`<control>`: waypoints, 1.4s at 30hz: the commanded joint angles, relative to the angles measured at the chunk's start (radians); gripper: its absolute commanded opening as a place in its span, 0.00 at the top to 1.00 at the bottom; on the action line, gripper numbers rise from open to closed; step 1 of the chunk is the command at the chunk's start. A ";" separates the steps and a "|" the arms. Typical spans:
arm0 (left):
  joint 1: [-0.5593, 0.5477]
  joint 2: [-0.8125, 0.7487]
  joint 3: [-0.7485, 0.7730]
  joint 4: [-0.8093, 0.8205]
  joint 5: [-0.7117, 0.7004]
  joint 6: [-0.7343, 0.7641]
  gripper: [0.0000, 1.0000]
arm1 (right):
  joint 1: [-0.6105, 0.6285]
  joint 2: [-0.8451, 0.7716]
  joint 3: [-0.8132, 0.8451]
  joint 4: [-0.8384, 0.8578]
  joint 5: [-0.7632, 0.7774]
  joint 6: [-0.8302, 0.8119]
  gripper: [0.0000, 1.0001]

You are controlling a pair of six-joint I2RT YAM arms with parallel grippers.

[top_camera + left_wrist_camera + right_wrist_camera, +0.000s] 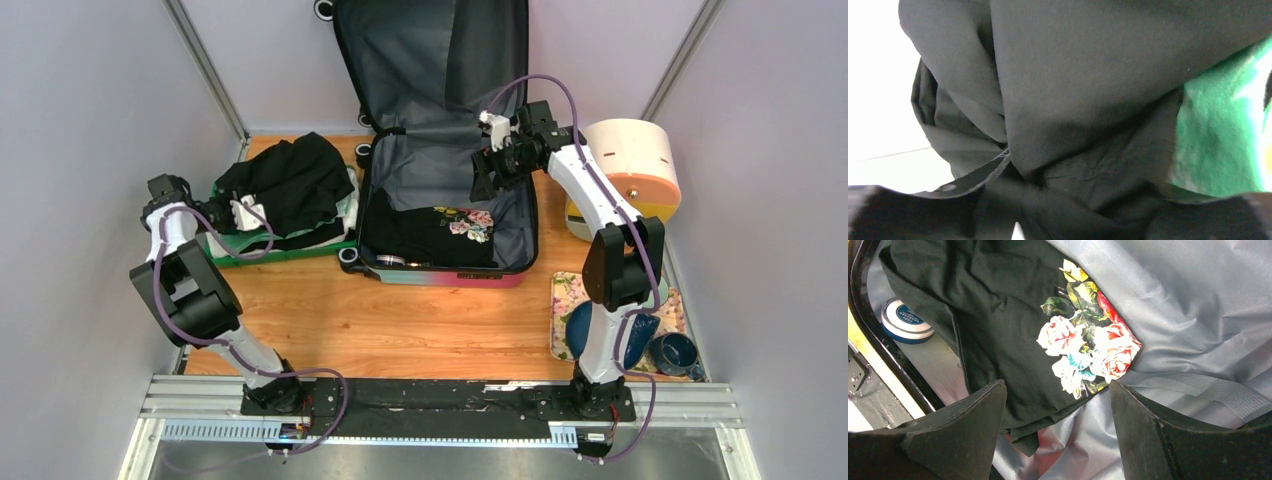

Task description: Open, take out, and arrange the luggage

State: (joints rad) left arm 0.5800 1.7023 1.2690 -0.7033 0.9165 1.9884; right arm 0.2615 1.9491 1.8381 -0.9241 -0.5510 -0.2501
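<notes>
While above the floral shirt (pixel 993 325), right gripper (pixel 1055 390) wide apart, empty.

left arm (pixel 185 290), right arm (pixel 585 185): white links, black joints | cables (pixel 346 398): purple | right gripper (pixel 1056 385): black fingers (pixel 963 440)

Clothes (pixel 290 185) on tray (pixel 280 256) left of luggage (pixel 420 60); shirt (pixel 430 235) inside luggage; round container (pixel 635 165) right of it

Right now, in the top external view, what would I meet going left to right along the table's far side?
Green tray piled with black clothes → open luggage → cream-and-orange round container.
</notes>
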 commanded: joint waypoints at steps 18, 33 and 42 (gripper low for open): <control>0.199 -0.073 0.338 -0.736 0.036 0.089 0.19 | 0.007 -0.007 0.004 -0.004 -0.067 -0.011 0.20; -0.219 -0.111 0.488 -0.311 -0.057 -1.167 0.27 | 0.107 0.065 0.003 -0.074 0.116 -0.147 0.25; -0.574 -0.263 0.184 -0.042 -0.183 -1.359 0.26 | 0.145 0.184 0.021 -0.035 0.474 -0.074 0.21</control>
State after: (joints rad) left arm 0.1139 1.5150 1.5433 -0.8993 0.7986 0.7547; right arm 0.4229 2.1006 1.8294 -0.9821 -0.2974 -0.3588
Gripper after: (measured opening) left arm 0.738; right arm 0.777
